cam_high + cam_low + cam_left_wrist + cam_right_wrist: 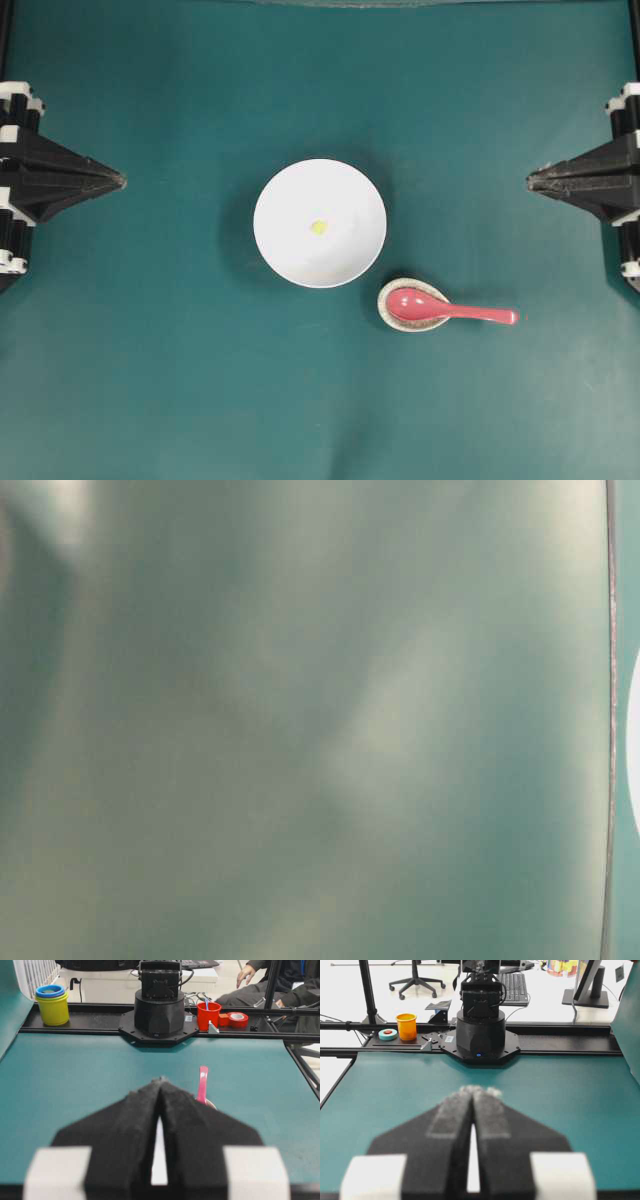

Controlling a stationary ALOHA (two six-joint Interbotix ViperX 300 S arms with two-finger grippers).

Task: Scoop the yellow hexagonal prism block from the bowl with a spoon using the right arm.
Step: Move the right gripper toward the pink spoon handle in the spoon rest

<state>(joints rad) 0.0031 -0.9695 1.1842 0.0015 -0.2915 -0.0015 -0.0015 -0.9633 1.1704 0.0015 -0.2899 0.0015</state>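
Beside the bowl [320,224], the spoon [445,309] lies handle pointing right.

table-level view: blurred green haze, only a white sliver of the bowl [634,742] cut by the right edge | overhead: both arms cropped at the side edges | left wrist: claw [160,1082] hides bowl and most of the spoon [202,1082]

White bowl [300,255], tiny yellow block [318,227], red-pink spoon [450,310], seemingly speckled beige dish [392,292], teal table [150,380]
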